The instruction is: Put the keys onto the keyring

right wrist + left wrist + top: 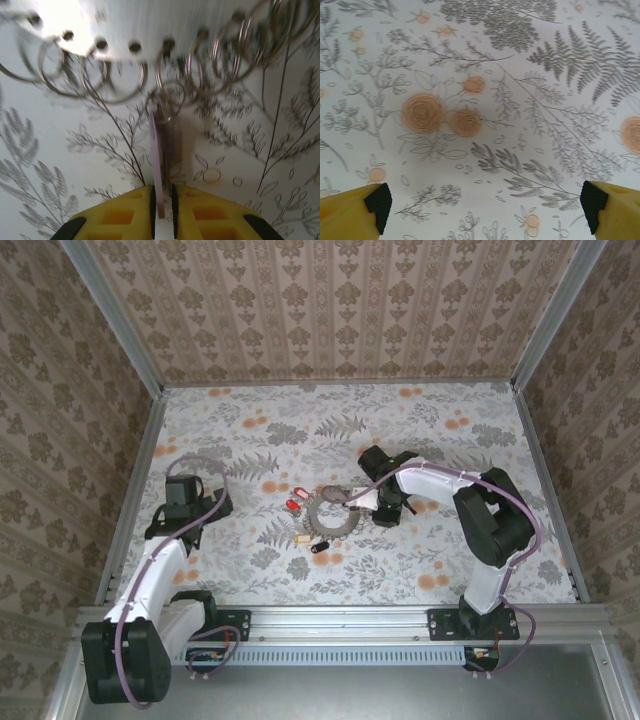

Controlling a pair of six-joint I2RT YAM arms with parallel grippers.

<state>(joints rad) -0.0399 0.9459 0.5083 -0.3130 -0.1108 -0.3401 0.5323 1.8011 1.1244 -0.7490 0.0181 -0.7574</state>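
We log the right gripper (162, 195) clamped on the lilac key (159, 145), held edge-on between its fingers with its upper end at the looped rim of the keyring (190, 20), while the left gripper (485, 206) hangs spread wide over the floral tablecloth (485, 60), well apart from the ring.

Damask-patterned beige walls (330, 310) enclose a table (250, 420) covered in fern-and-flower print.

The top camera looks down from high behind the near edge over the whole floral surface (420, 440); the left wrist camera faces that surface closely between its own fingers (350, 215); the right wrist camera, very near and blurred, looks past a lilac key (159, 150) at the keyring (165, 30), shared with the top view.
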